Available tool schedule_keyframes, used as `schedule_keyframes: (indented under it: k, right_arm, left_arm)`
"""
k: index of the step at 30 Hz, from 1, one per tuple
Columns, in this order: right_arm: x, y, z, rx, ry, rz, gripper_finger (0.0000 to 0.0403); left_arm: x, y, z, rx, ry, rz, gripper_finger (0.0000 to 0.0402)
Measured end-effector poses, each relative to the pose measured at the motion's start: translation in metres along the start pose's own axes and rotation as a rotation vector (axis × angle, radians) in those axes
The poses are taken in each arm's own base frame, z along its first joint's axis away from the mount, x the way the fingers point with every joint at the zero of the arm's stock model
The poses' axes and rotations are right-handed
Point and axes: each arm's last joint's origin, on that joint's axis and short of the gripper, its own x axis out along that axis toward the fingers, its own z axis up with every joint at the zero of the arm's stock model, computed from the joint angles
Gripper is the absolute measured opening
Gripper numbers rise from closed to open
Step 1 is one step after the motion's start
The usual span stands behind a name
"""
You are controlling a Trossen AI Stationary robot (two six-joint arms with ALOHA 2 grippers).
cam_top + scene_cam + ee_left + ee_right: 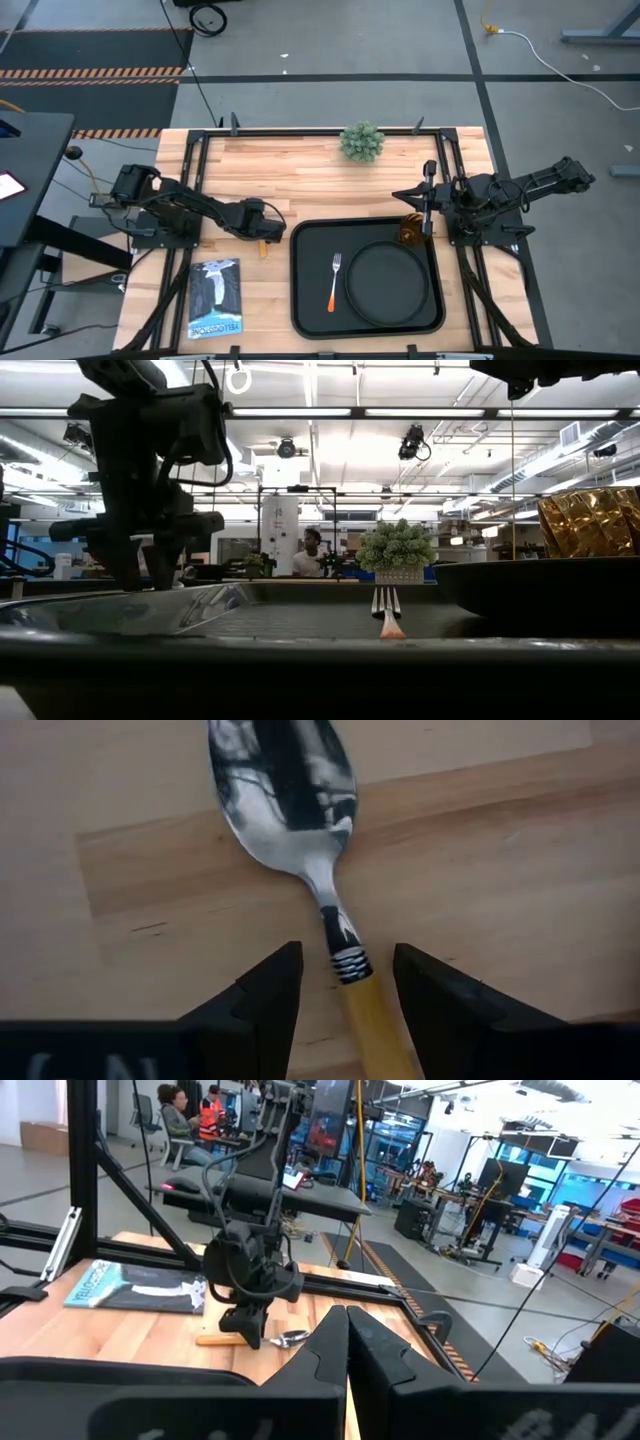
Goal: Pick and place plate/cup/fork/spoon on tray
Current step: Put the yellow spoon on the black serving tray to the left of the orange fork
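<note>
The spoon (300, 810) lies flat on the bare wood left of the tray (310, 300), silver bowl and orange handle (372, 1025). My left gripper (347, 952) points down over it, open, one finger on each side of the handle's bowl end with a gap to each. On the tray lie the fork (334, 280) and the round black plate (385, 283). The amber cup (410, 232) stands at the tray's far right corner. My right gripper (346, 1325) hangs shut and level above the table's right side, behind the cup.
A green spiky plant ball (361, 141) sits at the table's far edge. A booklet (215, 297) lies near the front left, close to the spoon. Bare wood stretches between the plant and the tray. People sit in the room beyond the table.
</note>
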Motion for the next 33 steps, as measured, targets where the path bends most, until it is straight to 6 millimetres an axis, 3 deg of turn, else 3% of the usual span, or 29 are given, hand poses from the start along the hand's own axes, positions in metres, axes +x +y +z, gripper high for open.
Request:
schedule_keyframes:
  k: [11, 24, 33]
  right_arm:
    - [0.0002, 0.0001, -0.0001, -0.007, 0.001, 0.000, 0.0007]
    - [0.0002, 0.0001, -0.0001, -0.006, 0.001, 0.000, 0.0007]
    - [0.0002, 0.0001, -0.0001, -0.007, 0.001, 0.000, 0.0007]
  left_arm:
    - [-0.0001, 0.0000, -0.0014, 0.003, 0.011, -0.001, 0.0168]
    - [0.0002, 0.0001, -0.0019, 0.002, 0.021, -0.001, 0.0093]
    - [-0.0082, -0.0077, -0.0015, 0.036, 0.038, 0.006, 0.0063]
